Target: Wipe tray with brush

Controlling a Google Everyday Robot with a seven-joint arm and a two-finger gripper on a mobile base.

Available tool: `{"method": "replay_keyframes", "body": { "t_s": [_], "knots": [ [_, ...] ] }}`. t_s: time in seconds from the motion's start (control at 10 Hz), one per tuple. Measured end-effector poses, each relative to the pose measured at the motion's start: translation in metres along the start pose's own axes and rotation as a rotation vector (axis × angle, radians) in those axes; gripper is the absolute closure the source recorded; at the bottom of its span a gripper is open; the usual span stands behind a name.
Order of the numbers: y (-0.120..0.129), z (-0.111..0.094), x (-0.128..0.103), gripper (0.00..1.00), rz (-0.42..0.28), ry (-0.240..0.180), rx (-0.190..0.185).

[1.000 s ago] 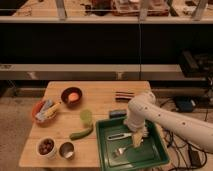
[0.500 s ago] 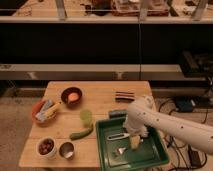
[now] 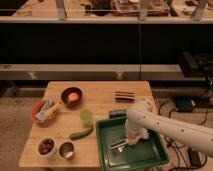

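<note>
Inside green tray [image 3: 150, 156], white brush [image 3: 118, 145], hand [image 3: 131, 141] beside

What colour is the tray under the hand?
Dark green tray, camera view; the hand is low over it.

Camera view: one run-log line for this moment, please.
tool: down inside tray | brush: lying in tray, next to tool | grasp: unconfirmed

Nothing to read here: no lettering, label, brand or number can be made out on the tray [image 3: 100, 150], on the wooden table [image 3: 102, 92] or on the dark shelving [image 3: 100, 47] at the far side. The gripper [image 3: 131, 142] is down inside the tray, near its middle, and it shows no legible marking either.
</note>
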Motion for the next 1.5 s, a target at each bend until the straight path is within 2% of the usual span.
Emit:
{"method": "replay_keyframes", "body": {
  "t_s": [0.1,0.3,0.4,0.6,0.8,1.0,1.1,1.2,1.3,1.4,1.5],
  "knots": [
    [0.000,0.000,0.000,0.98,0.000,0.000,0.000],
    [0.000,-0.001,0.000,0.99,-0.002,-0.001,0.002],
    [-0.003,-0.004,-0.001,0.99,-0.002,-0.013,0.018],
    [-0.002,-0.023,0.001,0.99,0.005,-0.068,0.035],
    [-0.005,-0.060,-0.003,0.99,-0.004,-0.163,0.067],
    [-0.008,-0.097,-0.014,0.99,-0.045,-0.298,0.091],
    [-0.012,-0.111,-0.027,0.99,-0.081,-0.388,0.095],
    [-0.015,-0.117,-0.037,0.99,-0.105,-0.435,0.093],
    [-0.019,-0.120,-0.051,0.99,-0.120,-0.449,0.067],
    [-0.020,-0.118,-0.054,0.99,-0.120,-0.425,0.050],
    [-0.020,-0.112,-0.056,0.99,-0.118,-0.379,0.021]
  ]
}}
